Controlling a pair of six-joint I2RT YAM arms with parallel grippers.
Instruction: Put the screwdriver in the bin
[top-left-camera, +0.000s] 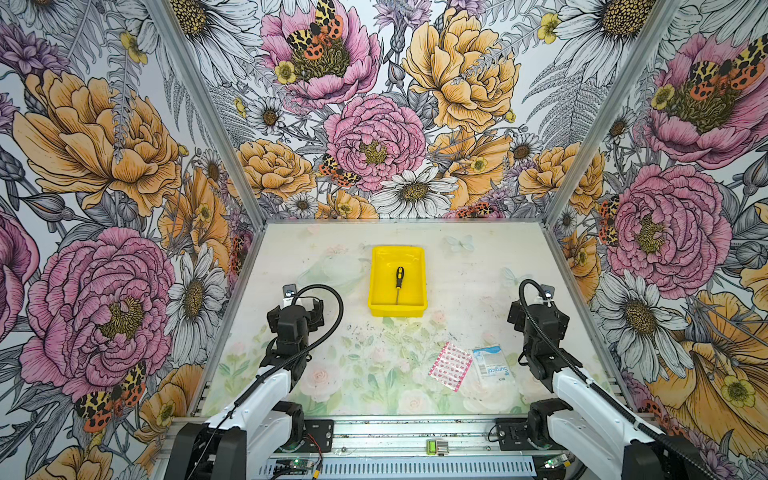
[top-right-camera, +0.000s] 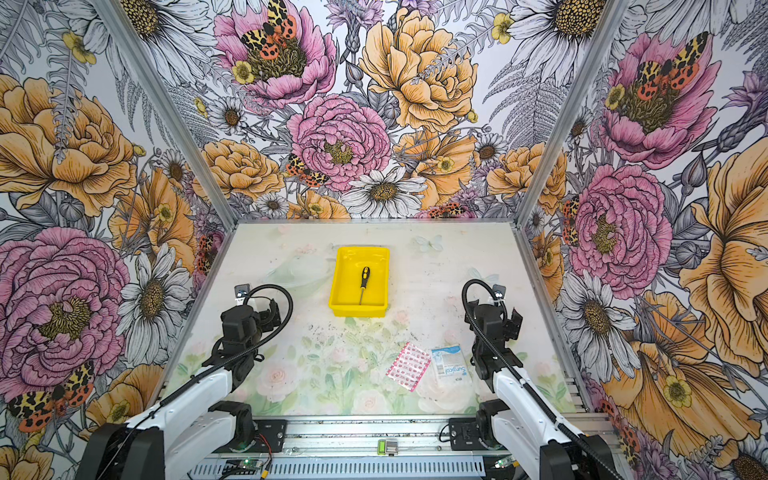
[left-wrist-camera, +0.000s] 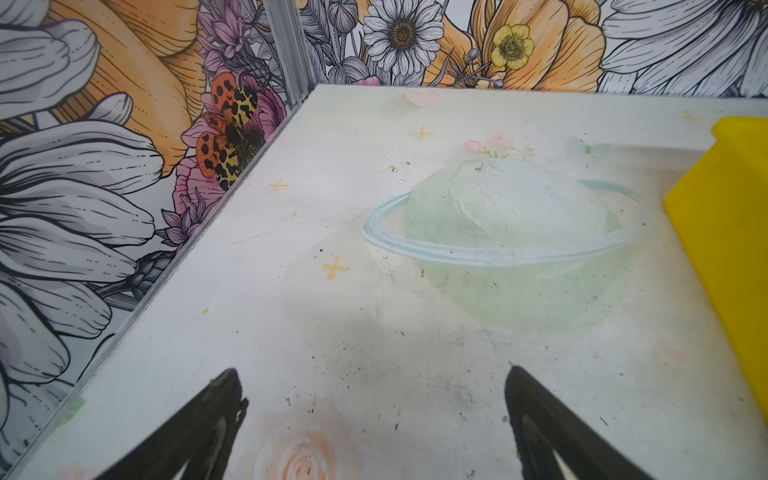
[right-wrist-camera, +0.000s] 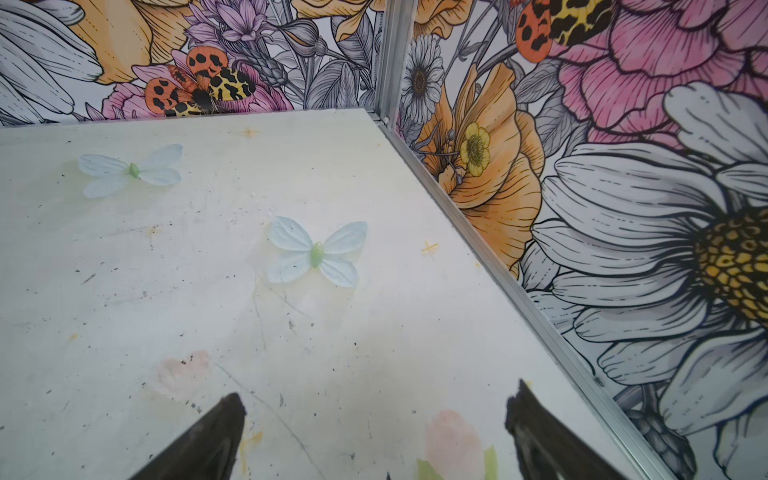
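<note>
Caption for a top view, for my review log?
Screwdriver lies in the yellow bin; left end effector and right end effector open, empty, clear of it.

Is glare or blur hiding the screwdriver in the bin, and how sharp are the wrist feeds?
In both top views the screwdriver reads sharp in the bin, pale glare on its floor; walls stretched by the wide lens. Left wrist view: left gripper blurred, soft shadow on the table. Right wrist view: right gripper blurred, table sharp.

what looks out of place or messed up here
Nothing stands out. The screwdriver lies flat inside the bin, which sits upright. A pink packet and a white packet lie flat beside each other, apart from it.
</note>
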